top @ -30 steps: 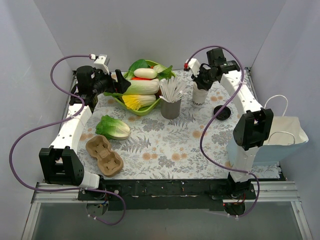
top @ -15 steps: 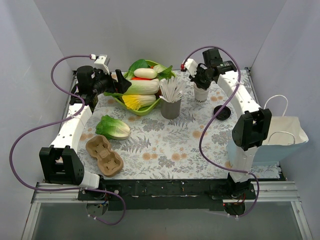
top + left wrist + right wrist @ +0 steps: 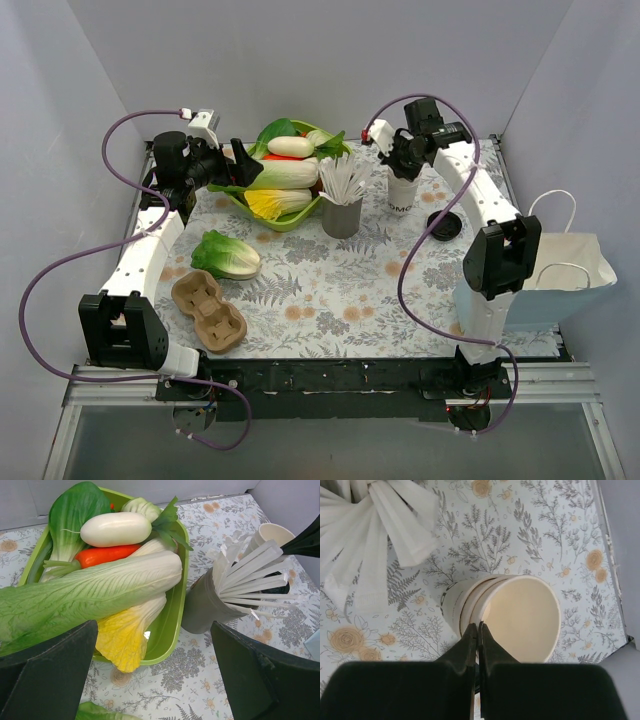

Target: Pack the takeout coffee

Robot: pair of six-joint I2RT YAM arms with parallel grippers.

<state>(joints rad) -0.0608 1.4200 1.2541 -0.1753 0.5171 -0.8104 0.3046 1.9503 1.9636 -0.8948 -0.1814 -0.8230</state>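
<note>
The right claw (image 3: 478, 624) pinches the rim of the paper cup (image 3: 522, 612), just beside the straw holder (image 3: 342, 214). I think it should lift straight and gently, so the thin wall does not crumple. The left claw (image 3: 152, 630) is spread.

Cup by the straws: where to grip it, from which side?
I'd pinch the cup by its rim wall, from above, one finger inside: it stands upright, mouth open. Take the rim side away from the straws, which fan out close beside it.

Cream paper cup (image 3: 401, 193), dark-lettered, stood upright, left uncovered, round black lid (image 3: 443, 224) laid flat nearby, apart
</note>
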